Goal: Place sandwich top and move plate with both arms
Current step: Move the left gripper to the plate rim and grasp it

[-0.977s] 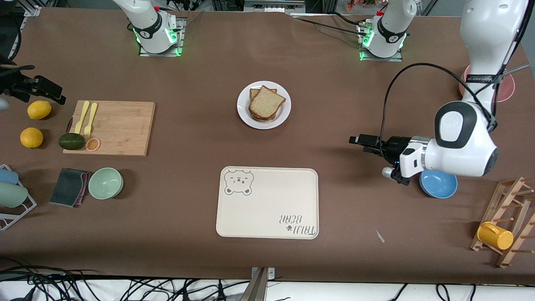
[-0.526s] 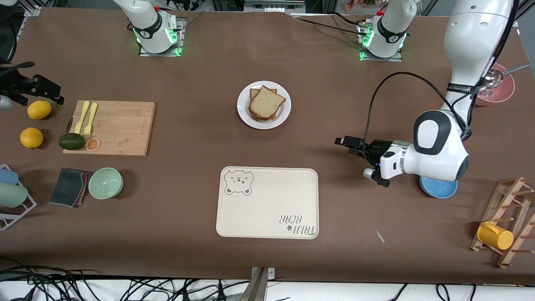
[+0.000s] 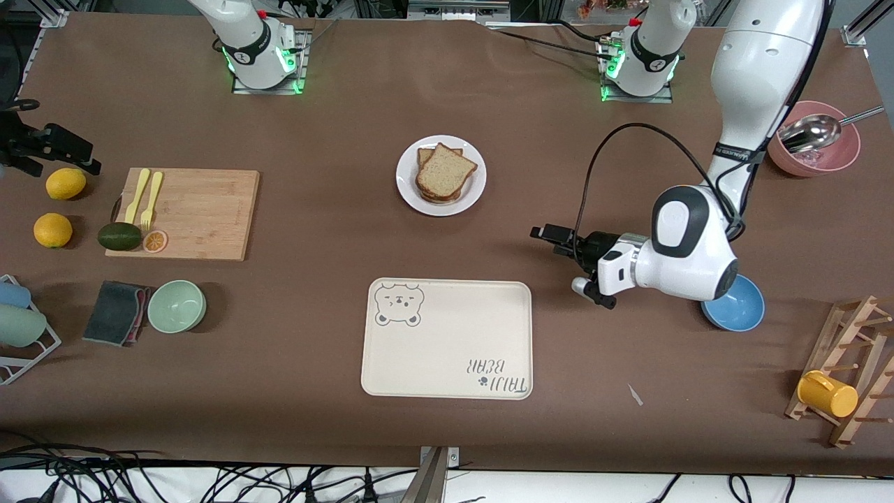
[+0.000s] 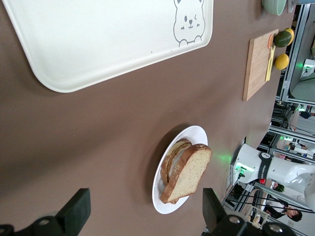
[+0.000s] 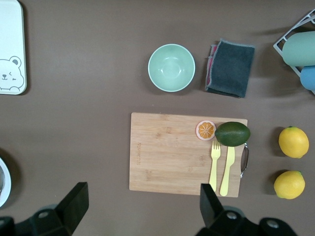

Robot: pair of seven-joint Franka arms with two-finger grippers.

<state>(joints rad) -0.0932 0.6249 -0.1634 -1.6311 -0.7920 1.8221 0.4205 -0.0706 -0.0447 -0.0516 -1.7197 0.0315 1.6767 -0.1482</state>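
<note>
Sandwich top (image 3: 445, 170) already rests on stack on white plate (image 3: 412, 195), farther from front camera than bear-print tray (image 3: 447, 339). Step in hand: plate move. Left gripper (image 3: 543, 233) over bare table beside plate, fingers spread, empty. Right gripper (image 5: 140, 206) over cutting board (image 5: 170, 152), fingers spread, empty. Next: both grippers must flank plate rim.

The front camera looks down from high across the counter (image 3: 335, 335), facing both bases. The left wrist camera looks low and slantwise over the plate (image 4: 170, 206) and tray (image 4: 74, 49). The right wrist camera looks straight down on the board (image 5: 172, 152); all three share the tray.
</note>
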